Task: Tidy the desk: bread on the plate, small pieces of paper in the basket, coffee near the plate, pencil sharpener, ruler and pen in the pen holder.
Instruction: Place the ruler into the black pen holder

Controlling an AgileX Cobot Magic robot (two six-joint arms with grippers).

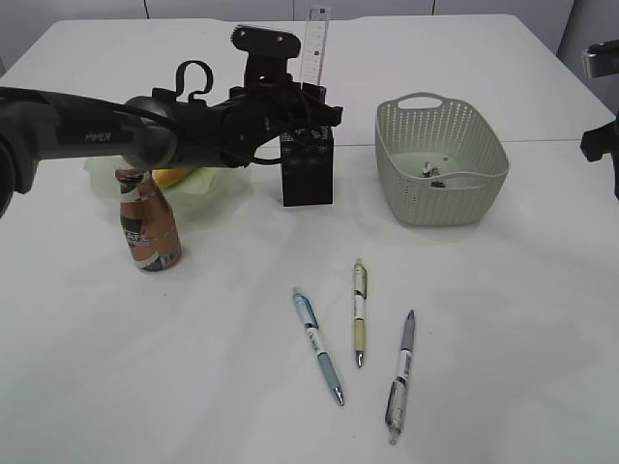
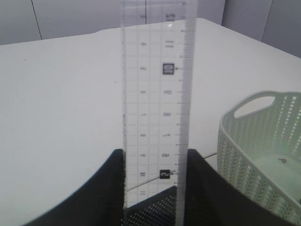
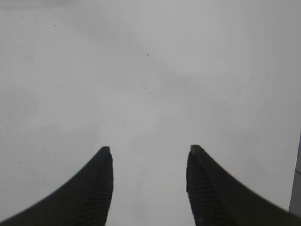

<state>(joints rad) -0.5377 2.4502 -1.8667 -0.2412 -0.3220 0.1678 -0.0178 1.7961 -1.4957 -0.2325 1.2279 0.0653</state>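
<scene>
Clear flat ruler [image 2: 157, 117] upright between left hand [image 2: 155, 188] fingers, over mesh pen holder [image 1: 308, 169].

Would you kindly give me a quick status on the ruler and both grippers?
Left gripper opening around the ruler, upright over the pen holder. Right gripper open, empty. Three pens on the desk. Nothing blocking.

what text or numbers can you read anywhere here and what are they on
"PIPER": on the left arm in the exterior view.
"11", "8": scale numbers on the clear ruler in the left wrist view, some seeming mirrored; the other digits are unclear.
Coffee bottle label: lettering too blurred to read.
Three pens: barrel print too small to read.
Right wrist view: no text.
</scene>
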